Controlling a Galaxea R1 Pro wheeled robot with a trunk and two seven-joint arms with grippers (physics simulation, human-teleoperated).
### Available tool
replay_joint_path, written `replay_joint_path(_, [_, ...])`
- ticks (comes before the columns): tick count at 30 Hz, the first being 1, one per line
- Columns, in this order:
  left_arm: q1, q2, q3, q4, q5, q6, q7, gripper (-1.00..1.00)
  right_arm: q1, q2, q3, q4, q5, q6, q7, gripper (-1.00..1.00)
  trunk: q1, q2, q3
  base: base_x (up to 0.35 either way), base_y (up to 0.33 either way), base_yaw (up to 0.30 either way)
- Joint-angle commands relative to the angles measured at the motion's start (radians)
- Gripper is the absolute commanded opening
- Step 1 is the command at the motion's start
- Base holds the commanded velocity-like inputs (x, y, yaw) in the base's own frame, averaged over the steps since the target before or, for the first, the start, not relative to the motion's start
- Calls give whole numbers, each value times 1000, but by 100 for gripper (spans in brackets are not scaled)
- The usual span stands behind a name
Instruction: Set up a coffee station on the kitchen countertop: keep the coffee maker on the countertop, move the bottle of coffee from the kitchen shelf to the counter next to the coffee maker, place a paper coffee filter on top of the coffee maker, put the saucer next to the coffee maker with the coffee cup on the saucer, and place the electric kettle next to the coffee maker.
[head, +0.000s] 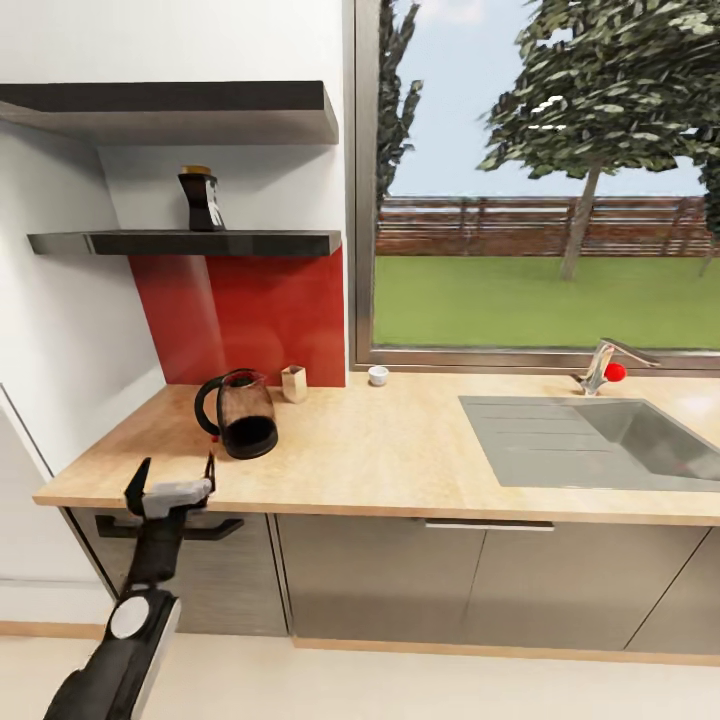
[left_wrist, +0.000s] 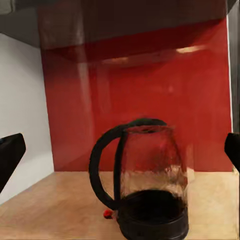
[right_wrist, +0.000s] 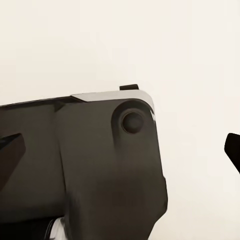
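Observation:
The electric kettle (head: 240, 415) (left_wrist: 150, 185), clear glass with a black base and looping handle, stands on the kitchen countertop (head: 380, 450) near its left end. My left gripper (head: 175, 468) (left_wrist: 121, 150) hangs open at the counter's front edge, just short of the kettle and pointing at it. On the kitchen shelf (head: 190, 242) above stands the bottle of coffee (head: 200, 200). The small pale paper coffee filter (head: 293, 383) and the white coffee cup (head: 378, 375) sit by the back wall. My right gripper (right_wrist: 121, 150) is open beside a dark robot part. Coffee maker and saucer are out of view.
A steel sink (head: 600, 440) with a faucet (head: 600, 365) takes the counter's right half. A red backsplash (head: 250, 315) and a window (head: 540, 180) lie behind. A second shelf (head: 170, 105) hangs higher up. A white wall (head: 60, 330) closes the left side.

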Motion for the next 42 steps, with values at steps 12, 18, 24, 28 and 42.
replay_joint_path(12, [-632, -69, -61, -15, -9, 686, 8, 100, 0, 2, -5, -1, 4, -3, -2, 100, 1, -2, -2, 0, 0, 0])
replay_joint_path(18, [-828, -61, -60, 28, -8, 914, -2, 100, 0, 0, -4, 1, 6, 1, -2, 100, 1, -2, -2, 0, 0, 0])
replay_joint_path(24, [-1085, -63, -61, 223, -9, 1048, -2, 100, 0, -4, -4, 34, 7, 2, -6, 100, 1, -2, -2, 0, 0, 0])
replay_joint_path(28, [-1187, -60, -61, 338, -10, 1090, 4, 100, 0, -4, -4, 42, 7, 3, -5, 100, 1, -2, -2, 0, 0, 0])
replay_joint_path(42, [-1495, 12, -58, 754, -14, 1103, 10, 100, 0, -21, -3, 45, 11, 2, -5, 100, 1, -2, -2, 0, 0, 0])
